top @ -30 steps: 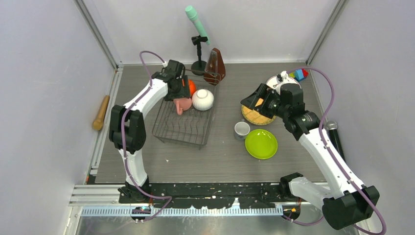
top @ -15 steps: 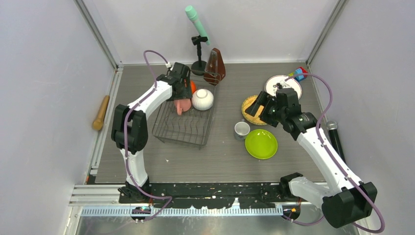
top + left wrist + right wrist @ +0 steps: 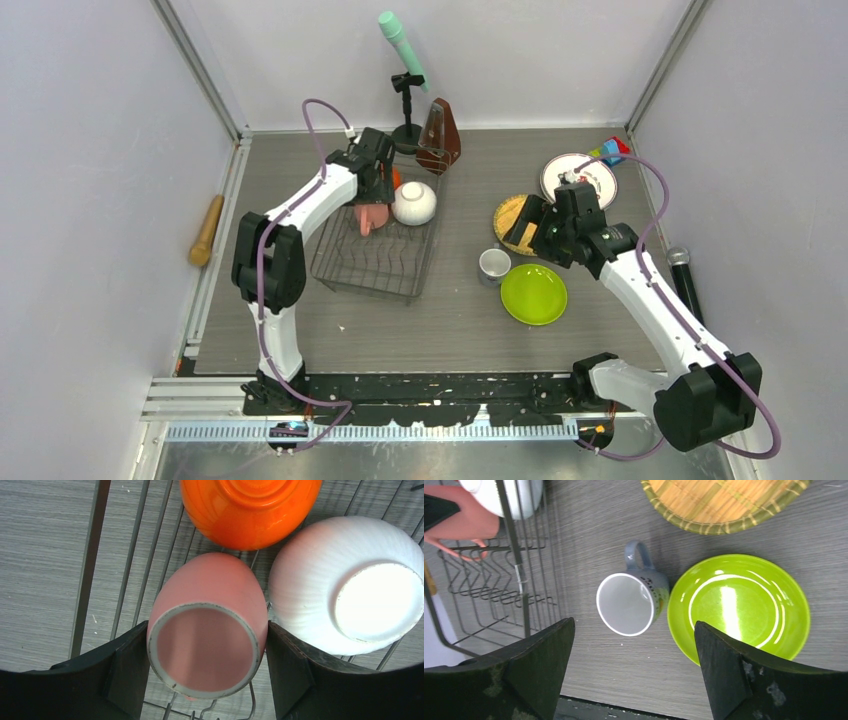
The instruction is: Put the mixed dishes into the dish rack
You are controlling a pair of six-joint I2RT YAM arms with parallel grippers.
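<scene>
The dish rack (image 3: 375, 265) holds an orange bowl (image 3: 394, 178) and an upturned white bowl (image 3: 414, 203) at its far end. Beside them the pink mug (image 3: 210, 630) lies tilted over the rack wires. My left gripper (image 3: 207, 675) is shut on the mug, one finger pressed on each side. My right gripper (image 3: 634, 670) hangs open and empty above the table. Just beyond it are the small white cup (image 3: 631, 602) and the lime-green plate (image 3: 739, 610). The tan woven plate (image 3: 724, 502) lies farther back, and a white plate (image 3: 590, 172) sits at the far right.
A brown metronome (image 3: 440, 135) and a stand with a teal microphone (image 3: 403, 50) stand behind the rack. Toy blocks (image 3: 612, 150) lie in the far right corner. A black microphone (image 3: 685, 275) lies at the right edge and a wooden handle (image 3: 207, 230) beyond the left rail.
My right arm has drawn back from over the woven plate toward the cup and green plate, its jaws spreading wider. My left gripper barely moved, still on the mug.
</scene>
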